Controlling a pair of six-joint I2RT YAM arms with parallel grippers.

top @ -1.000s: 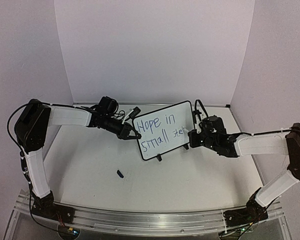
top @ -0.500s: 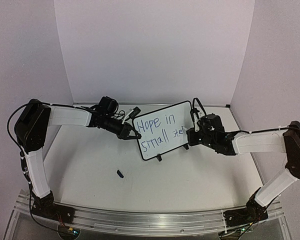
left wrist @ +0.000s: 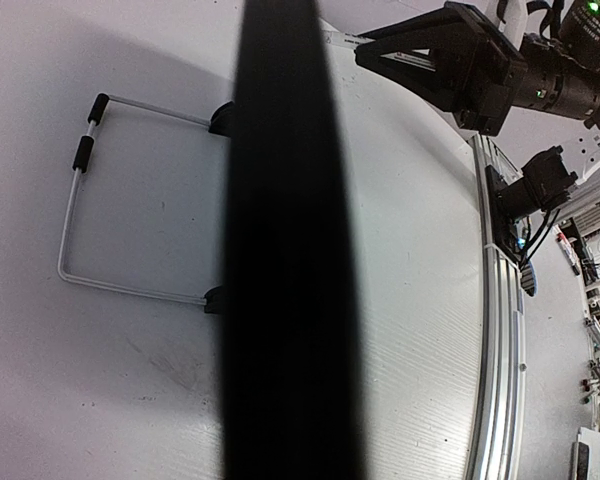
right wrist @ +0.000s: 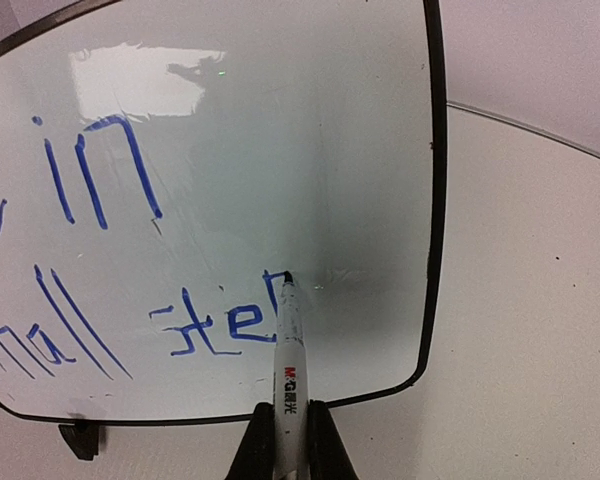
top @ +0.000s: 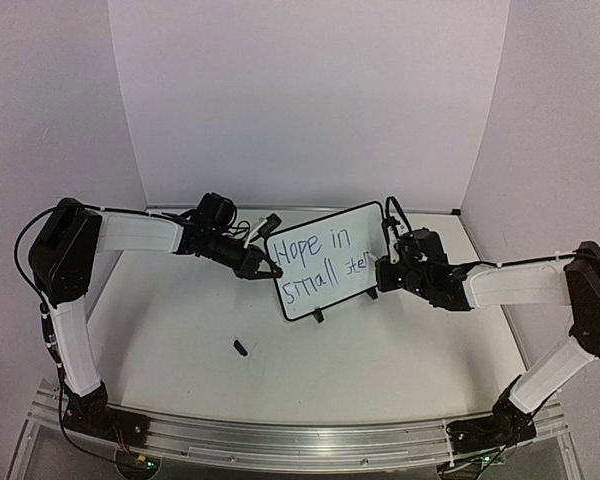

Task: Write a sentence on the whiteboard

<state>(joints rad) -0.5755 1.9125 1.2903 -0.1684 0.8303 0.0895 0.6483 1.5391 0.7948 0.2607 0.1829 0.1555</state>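
The whiteboard (top: 325, 262) stands tilted on its wire stand (left wrist: 75, 220) at the table's middle back. My left gripper (top: 263, 268) is shut on its left edge, and that black edge (left wrist: 290, 250) fills the middle of the left wrist view. The sentence (top: 315, 262) in blue reads "Hope in" above "small ste", with a fresh stroke after the "e" (right wrist: 245, 322). My right gripper (right wrist: 291, 420) is shut on a white marker (right wrist: 288, 370), whose dark tip (right wrist: 286, 276) touches the board at the top of that stroke. In the top view the right gripper (top: 382, 276) is at the board's right edge.
A small black marker cap (top: 240, 348) lies on the table in front of the board. The aluminium rail (left wrist: 495, 330) runs along the near edge. Part of the right arm (left wrist: 460, 60) shows beyond the board. White walls enclose the table on three sides.
My right gripper has shifted slightly left with the marker, and a new stroke has appeared after "ste". The left arm and the board have held still.
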